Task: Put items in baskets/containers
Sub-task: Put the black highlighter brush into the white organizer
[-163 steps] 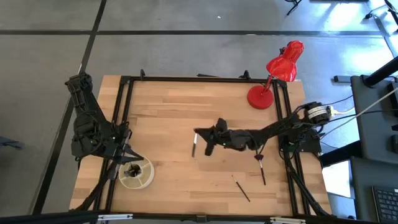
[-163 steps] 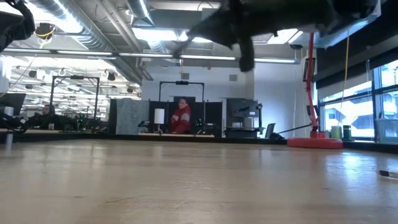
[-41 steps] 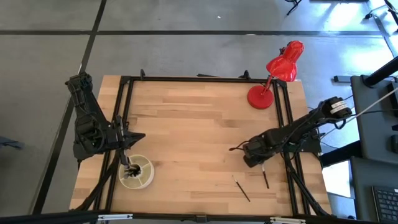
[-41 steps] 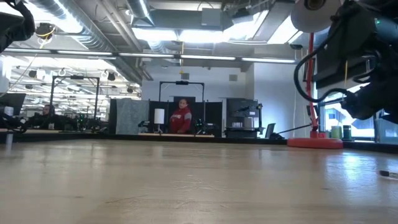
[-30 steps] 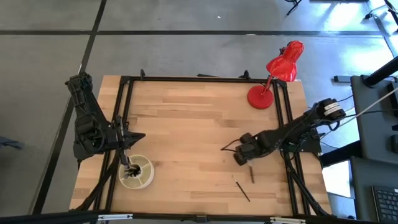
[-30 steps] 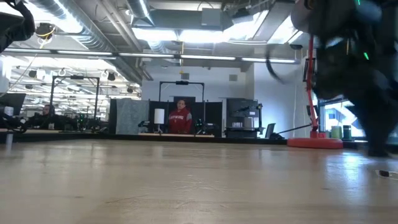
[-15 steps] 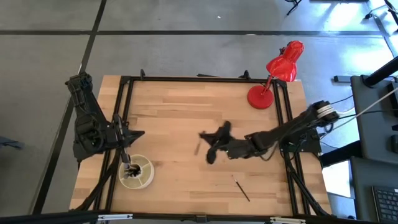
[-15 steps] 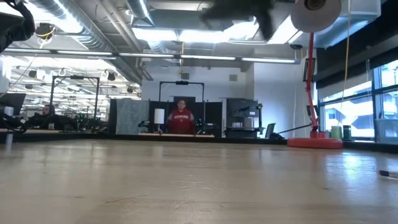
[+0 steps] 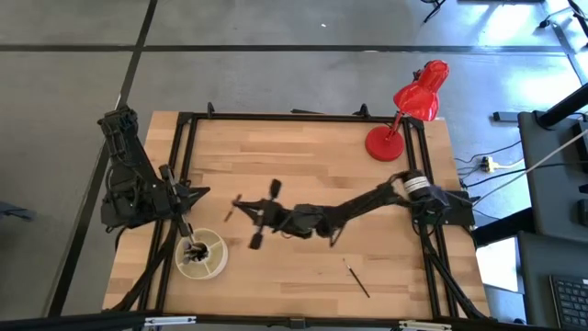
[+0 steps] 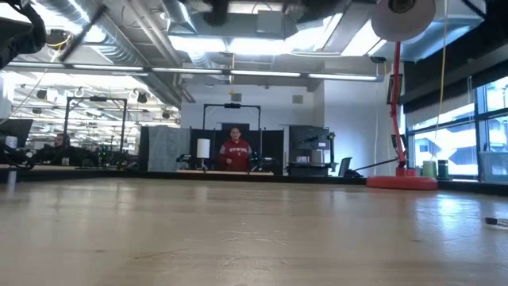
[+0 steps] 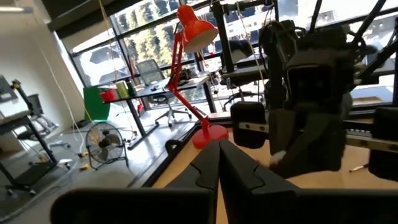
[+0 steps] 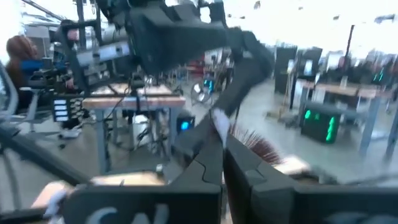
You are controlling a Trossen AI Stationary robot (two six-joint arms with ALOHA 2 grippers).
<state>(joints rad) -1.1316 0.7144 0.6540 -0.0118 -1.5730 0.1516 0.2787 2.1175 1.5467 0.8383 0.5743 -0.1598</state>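
Note:
My right arm reaches across the table, and its gripper (image 9: 238,204) is shut on a thin makeup brush (image 9: 231,211) above the table's middle-left. In the right wrist view the brush's reddish fan-shaped tip (image 12: 256,146) spreads just past my right gripper (image 12: 222,148). The round cream-white container (image 9: 219,263) stands by the near left corner with several brushes upright inside. My left gripper (image 9: 203,195) hovers shut just beyond the container, and its fingers meet in the left wrist view (image 11: 217,158). One dark brush (image 9: 356,278) lies flat on the table near the near edge. My right gripper pinches the fan brush between its two fingers, close to the bristle end (image 12: 239,138). The reddish fan sticks out beside the fingertips (image 12: 208,163). The brush is lifted clear of the table. Motion blur hides where its handle runs.
A red desk lamp stands on its round base (image 9: 385,143) at the far right corner, its head (image 9: 422,93) leaning past the edge. The loose brush also shows at the low view's right edge (image 10: 496,222). Bare wood (image 9: 276,156) lies between the arms. A person stands far behind the table.
My right gripper has swept quickly from the table's right half toward its left edge, carrying the fan brush clear of the wood and nearing my left gripper and the container. The brush on the table and the container have stayed put.

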